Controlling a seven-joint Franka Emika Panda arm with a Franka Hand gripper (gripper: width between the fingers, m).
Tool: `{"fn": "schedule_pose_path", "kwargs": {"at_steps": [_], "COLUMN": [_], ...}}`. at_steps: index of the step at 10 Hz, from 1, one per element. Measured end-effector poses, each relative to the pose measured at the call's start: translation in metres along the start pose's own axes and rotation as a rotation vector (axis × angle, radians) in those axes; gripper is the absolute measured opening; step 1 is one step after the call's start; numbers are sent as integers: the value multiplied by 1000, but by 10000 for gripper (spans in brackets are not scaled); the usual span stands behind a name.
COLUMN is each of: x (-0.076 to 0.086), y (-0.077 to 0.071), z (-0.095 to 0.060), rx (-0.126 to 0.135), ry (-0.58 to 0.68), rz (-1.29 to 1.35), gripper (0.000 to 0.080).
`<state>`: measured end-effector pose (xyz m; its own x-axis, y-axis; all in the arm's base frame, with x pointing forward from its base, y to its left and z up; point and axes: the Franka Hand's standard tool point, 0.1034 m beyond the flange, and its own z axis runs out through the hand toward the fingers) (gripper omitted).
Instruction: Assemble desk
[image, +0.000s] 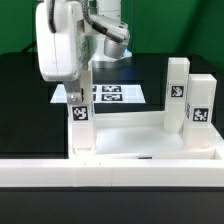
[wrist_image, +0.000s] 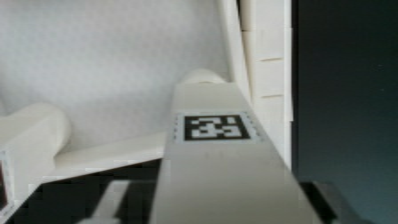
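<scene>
— Where is the desk right now?

— The tabletop lies flat on the black bench, just behind the long white bar in the foreground. Two legs stand upright at its two corners on the exterior view's right, one behind the other.

— And the hand?

— The hand hangs over the tabletop's corner on the exterior view's left, closed around a third leg, which stands upright with its foot at that corner. In the wrist view that leg runs straight out between the fingers, its tag facing the camera.

— Is it seated in the socket?

— I cannot tell. The marker board lies on the bench behind the tabletop.
</scene>
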<state>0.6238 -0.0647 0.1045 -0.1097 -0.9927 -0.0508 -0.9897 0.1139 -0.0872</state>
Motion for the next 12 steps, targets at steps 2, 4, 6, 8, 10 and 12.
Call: {"fn": "schedule_pose_path", "kwargs": {"at_steps": [2, 4, 6, 8, 10, 12], "x": [1, -1, 0, 0, -5, -6], "y": [-1, -3, -2, -2, -1, -1], "z": [-1, -5, -3, -3, -2, -2], "rx": [4, 12, 8, 5, -8, -10], "ry": [0, 2, 4, 6, 19, 20], "rz": [-95, -342, -439, -602, -804, -968], "gripper": [589, 637, 646, 648, 648, 648]}}
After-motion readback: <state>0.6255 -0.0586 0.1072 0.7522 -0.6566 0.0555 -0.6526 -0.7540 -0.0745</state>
